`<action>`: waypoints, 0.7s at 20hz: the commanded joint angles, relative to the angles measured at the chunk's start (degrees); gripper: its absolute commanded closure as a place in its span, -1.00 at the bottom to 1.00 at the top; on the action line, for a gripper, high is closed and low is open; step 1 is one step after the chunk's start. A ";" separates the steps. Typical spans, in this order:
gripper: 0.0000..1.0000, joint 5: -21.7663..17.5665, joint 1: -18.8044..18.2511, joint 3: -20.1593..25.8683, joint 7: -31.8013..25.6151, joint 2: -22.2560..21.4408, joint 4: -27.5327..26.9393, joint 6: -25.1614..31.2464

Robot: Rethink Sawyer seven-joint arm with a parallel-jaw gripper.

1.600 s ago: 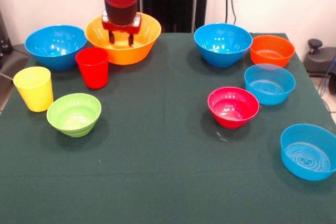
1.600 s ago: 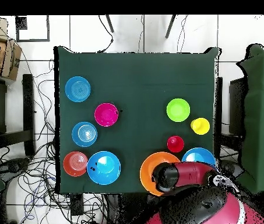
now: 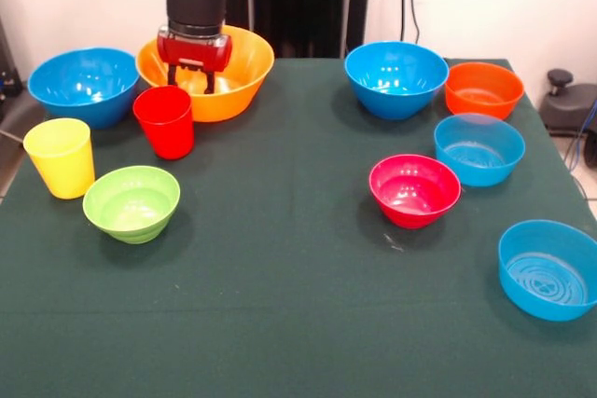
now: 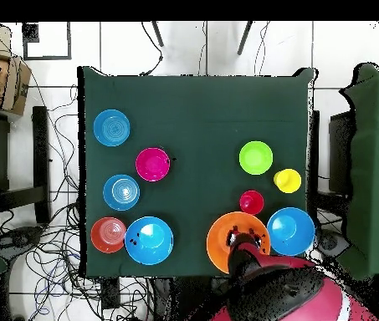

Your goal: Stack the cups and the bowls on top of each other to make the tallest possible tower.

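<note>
The big yellow-orange bowl stands at the table's back, left of centre in the front view, with nothing in it. My gripper hangs over its inside, open and empty, its fingers down near the bowl's bottom. A deep blue bowl touches the big bowl's left side. The red cup stands just in front of the big bowl. The yellow cup and the light green bowl stand nearer the front.
On the right of the front view stand a deep blue bowl, an orange bowl, a pale blue bowl, a pink-red bowl and a second pale blue bowl. The table edge runs just behind the big bowl.
My gripper has moved left in the front view. The big yellow-orange bowl has slid left with it, and the deep blue bowl beside it has shifted left too.
</note>
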 commanded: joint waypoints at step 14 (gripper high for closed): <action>-1.00 24.01 10.63 4.30 12.00 -2.28 -14.84 14.16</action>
